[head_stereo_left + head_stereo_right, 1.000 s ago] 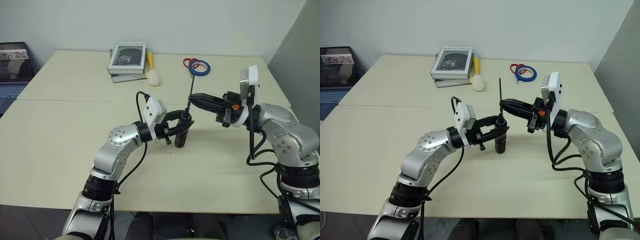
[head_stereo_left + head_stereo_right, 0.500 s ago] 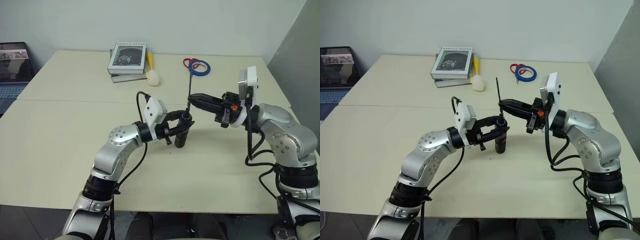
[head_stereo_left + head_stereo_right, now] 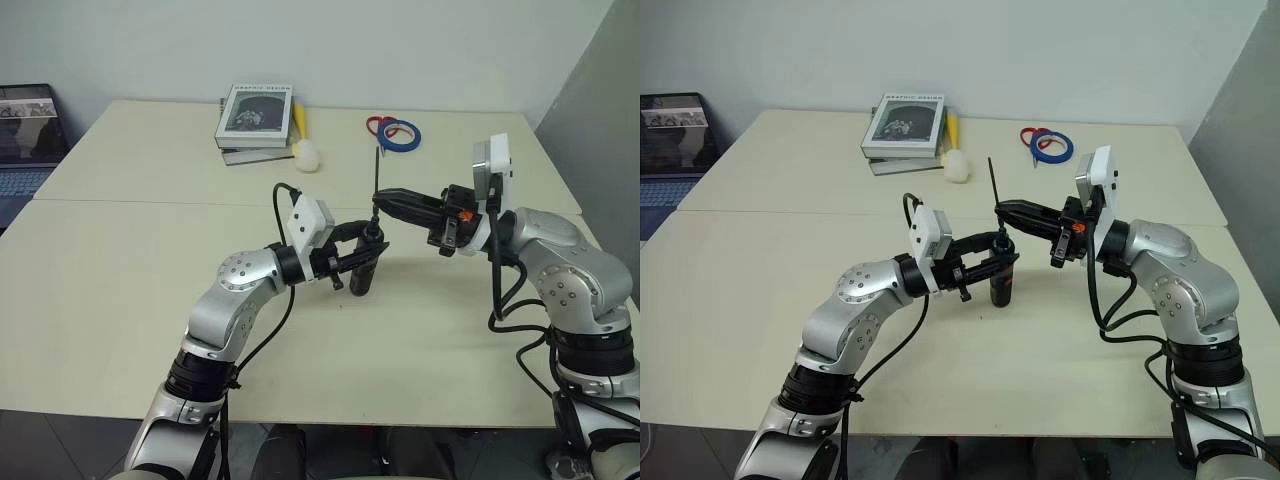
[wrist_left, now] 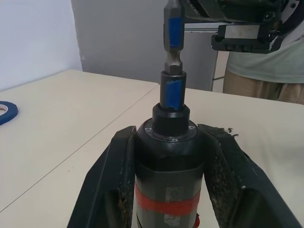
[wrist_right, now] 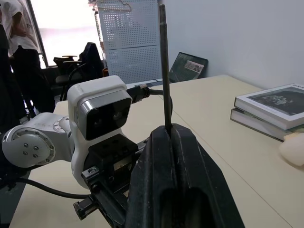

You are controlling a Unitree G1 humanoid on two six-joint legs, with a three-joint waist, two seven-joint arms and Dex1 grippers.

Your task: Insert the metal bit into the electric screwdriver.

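Left wrist view: slim black pen-shaped electric screwdriver (image 4: 168, 156) with red band, clamped upright by left tool (image 3: 360, 255) over the counter (image 3: 120, 290). Thin dark grey metal bit (image 3: 993, 185) pinched by right tool (image 3: 1008, 212), lower end at the socket (seating depth unclear). Risk — slight tilt, jamming or slipping.

The electric screwdriver (image 4: 169, 166) is a black cylindrical tool with a red band around its body. It stands upright, clamped between the two fingers of the left gripper (image 3: 362, 252), socket end up. The metal bit (image 3: 993, 184) is a thin dark grey rod, held nearly upright, pinched at the tip of the right gripper (image 3: 1006, 211). Its lower end, marked blue, sits at the screwdriver's socket.
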